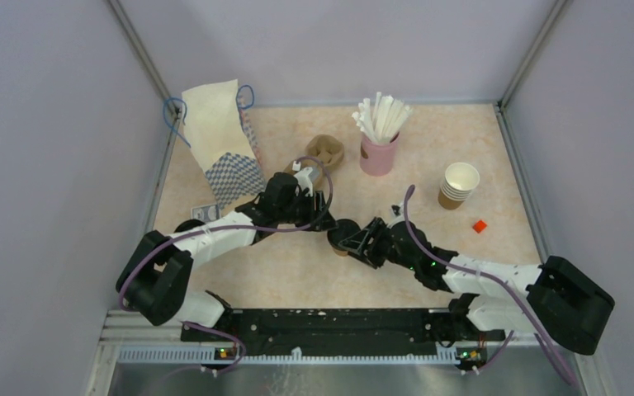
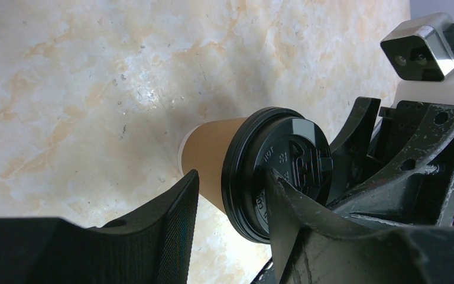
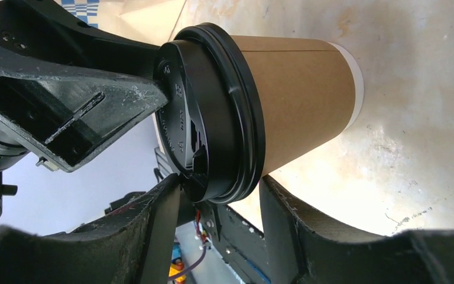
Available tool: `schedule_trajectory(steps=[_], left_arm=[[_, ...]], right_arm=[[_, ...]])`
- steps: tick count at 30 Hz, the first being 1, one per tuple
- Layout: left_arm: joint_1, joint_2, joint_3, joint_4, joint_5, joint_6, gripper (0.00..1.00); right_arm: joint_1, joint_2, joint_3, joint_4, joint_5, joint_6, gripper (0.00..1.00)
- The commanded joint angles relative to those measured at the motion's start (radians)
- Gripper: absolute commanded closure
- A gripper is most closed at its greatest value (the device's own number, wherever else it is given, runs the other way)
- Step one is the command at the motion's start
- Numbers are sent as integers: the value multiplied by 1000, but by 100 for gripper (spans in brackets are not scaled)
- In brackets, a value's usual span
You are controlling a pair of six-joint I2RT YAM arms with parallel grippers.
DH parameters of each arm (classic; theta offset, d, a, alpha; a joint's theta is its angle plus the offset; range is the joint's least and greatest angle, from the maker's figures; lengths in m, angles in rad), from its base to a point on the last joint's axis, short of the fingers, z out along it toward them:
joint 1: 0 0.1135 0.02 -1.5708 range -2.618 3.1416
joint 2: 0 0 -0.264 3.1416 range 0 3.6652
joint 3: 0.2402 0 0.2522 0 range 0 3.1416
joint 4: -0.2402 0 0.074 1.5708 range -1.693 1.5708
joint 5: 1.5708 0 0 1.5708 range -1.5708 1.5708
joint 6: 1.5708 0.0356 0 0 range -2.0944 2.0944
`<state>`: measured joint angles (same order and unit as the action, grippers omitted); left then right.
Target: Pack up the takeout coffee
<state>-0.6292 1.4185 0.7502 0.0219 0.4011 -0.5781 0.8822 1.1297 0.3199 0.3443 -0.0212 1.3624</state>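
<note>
The takeout coffee, a brown paper cup with a black lid, is upright mid-table, between both grippers. My left gripper comes from the left. One finger lies on the lid's top and the other fingertip is at the cup wall. My right gripper comes from the right and straddles the lid, one fingertip on its top and the other under the rim. I cannot tell whether the cup's base touches the table.
A white paper bag with blue handles stands at the back left. A brown cup carrier, a pink cup of white straws and a stack of lidless cups sit behind. A small red block lies to the right.
</note>
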Motion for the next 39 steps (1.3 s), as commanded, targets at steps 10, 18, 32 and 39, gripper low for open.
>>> schedule_trajectory(steps=[10, 18, 32, 39], left_arm=[[-10, 44, -19, -118, -65, 40, 50], [-10, 36, -46, -107, -63, 34, 50], [-12, 28, -62, -115, -74, 27, 51], [-30, 7, -56, -130, -76, 25, 51]], right_arm=[[14, -2, -82, 29, 122, -11, 56], [13, 54, -83, 16, 141, -13, 58], [13, -101, -79, -178, 310, -65, 60], [-74, -127, -36, -146, 285, -188, 57]])
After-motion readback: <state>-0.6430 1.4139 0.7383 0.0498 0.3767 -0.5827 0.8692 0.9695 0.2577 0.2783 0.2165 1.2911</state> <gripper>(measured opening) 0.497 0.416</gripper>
